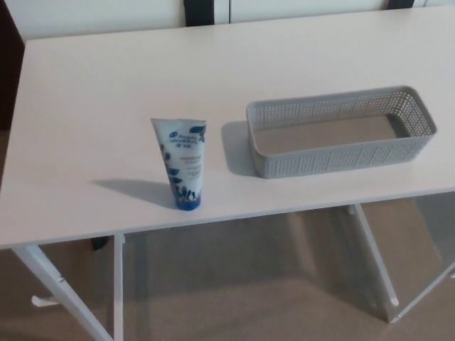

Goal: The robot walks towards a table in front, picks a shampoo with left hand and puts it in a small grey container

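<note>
Standing upright, shampoo tube point(183, 165) sits beside grey basket point(340, 130) on table point(85, 92).

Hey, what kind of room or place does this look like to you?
Probably an ordinary indoor room, perhaps a home or a simple test space. A plain white folding-leg table stands on beige carpet, holding only a shampoo tube and an empty grey perforated basket. A pale wall lies behind.
</note>
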You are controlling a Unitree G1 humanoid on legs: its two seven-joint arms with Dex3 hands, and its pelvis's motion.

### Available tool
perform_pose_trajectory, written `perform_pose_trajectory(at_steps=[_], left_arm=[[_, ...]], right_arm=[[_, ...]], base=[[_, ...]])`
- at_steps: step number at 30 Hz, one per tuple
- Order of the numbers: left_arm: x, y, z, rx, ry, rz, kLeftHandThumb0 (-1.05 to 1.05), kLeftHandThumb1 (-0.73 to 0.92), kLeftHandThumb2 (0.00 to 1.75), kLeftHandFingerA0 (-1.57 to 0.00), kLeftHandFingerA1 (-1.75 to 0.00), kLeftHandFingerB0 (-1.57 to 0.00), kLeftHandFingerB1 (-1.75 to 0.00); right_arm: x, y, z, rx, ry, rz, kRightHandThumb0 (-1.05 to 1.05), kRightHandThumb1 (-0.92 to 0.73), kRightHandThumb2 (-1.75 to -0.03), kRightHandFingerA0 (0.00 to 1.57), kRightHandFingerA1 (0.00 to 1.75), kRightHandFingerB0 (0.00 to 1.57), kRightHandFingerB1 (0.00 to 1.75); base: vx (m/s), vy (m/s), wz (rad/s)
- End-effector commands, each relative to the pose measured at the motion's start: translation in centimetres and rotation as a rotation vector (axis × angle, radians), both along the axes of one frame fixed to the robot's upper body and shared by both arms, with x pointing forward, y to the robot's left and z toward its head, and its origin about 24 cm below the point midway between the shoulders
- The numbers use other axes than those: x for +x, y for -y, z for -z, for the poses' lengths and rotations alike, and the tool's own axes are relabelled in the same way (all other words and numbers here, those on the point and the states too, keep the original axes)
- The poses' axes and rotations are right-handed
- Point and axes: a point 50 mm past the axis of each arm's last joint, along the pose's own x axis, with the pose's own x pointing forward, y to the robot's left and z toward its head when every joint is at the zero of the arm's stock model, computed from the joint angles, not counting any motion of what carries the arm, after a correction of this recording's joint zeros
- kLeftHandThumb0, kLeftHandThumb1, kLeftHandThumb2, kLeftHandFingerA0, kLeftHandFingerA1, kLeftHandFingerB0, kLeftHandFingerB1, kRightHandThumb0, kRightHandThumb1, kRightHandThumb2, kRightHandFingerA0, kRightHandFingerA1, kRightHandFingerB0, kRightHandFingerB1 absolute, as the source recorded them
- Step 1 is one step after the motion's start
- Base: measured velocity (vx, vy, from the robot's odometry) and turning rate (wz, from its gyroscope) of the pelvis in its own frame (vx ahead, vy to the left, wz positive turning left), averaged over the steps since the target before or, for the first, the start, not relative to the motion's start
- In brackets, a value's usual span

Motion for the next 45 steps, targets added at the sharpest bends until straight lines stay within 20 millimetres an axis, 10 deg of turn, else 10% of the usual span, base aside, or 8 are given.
perform_pose_trajectory(at_steps=[1,15,18,28,30,31,32,45], left_arm=[[-0.5,-0.4,-0.2,0.01,-0.015,0.023,-0.5,0.5,0.85,-0.47,-0.61,-0.27,-0.5],[0.0,-2.1,-2.5,-0.071,0.263,-0.18,-0.46,0.62,0.58,-0.5,-0.5,-0.31,-0.36],[-0.8,-3.2,-4.8,-0.168,0.508,-0.298,-0.52,0.51,0.57,-0.23,-0.44,-0.22,-0.3],[2.2,0.5,-24.2,-0.384,1.384,0.108,-0.29,0.38,0.9,0.0,-0.5,0.0,-0.49],[2.8,1.6,-25.4,-0.417,1.426,0.166,-0.29,0.37,0.9,0.0,-0.5,0.0,-0.49],[3.2,2.1,-25.9,-0.418,1.436,0.205,-0.47,0.48,0.57,-0.11,-0.35,-0.09,-0.24],[4.5,3.3,-26.9,-0.399,1.454,0.305,-0.52,0.34,0.75,0.0,-0.41,0.0,-0.25],[13.0,8.6,-27.3,-0.537,1.385,0.401,-0.46,0.3,0.72,0.0,-0.35,0.0,-0.23]], right_arm=[[-0.8,0.6,-0.2,-0.018,-0.013,0.005,-0.33,-0.68,-0.6,0.8,0.52,0.61,0.43],[-1.0,0.5,-0.1,-0.028,-0.017,0.014,-0.33,-0.65,-0.59,0.82,0.52,0.63,0.43],[-1.5,0.6,-0.1,-0.028,-0.028,0.003,-0.34,-0.64,-0.59,0.83,0.53,0.62,0.43],[-1.1,0.5,-0.1,-0.026,-0.028,-0.032,-0.32,-0.65,-0.59,0.77,0.53,0.59,0.43],[-1.2,0.4,0.0,-0.026,-0.03,-0.034,-0.33,-0.65,-0.58,0.77,0.53,0.59,0.42],[-1.2,0.4,0.0,-0.027,-0.03,-0.035,-0.34,-0.65,-0.59,0.78,0.53,0.6,0.43],[-0.9,0.4,-0.1,-0.034,-0.022,-0.041,-0.33,-0.64,-0.59,0.77,0.52,0.59,0.42],[0.9,0.0,-0.3,-0.007,0.019,-0.126,-0.36,-0.7,-0.61,0.68,0.49,0.54,0.41]], base=[[0.04,-0.084,0.07],[0.01,-0.018,0.01],[0.0,0.0,0.0],[0.0,0.0,0.0],[0.0,0.0,0.0],[0.0,0.0,0.0],[0.0,0.0,0.0],[0.0,0.0,0.0]])
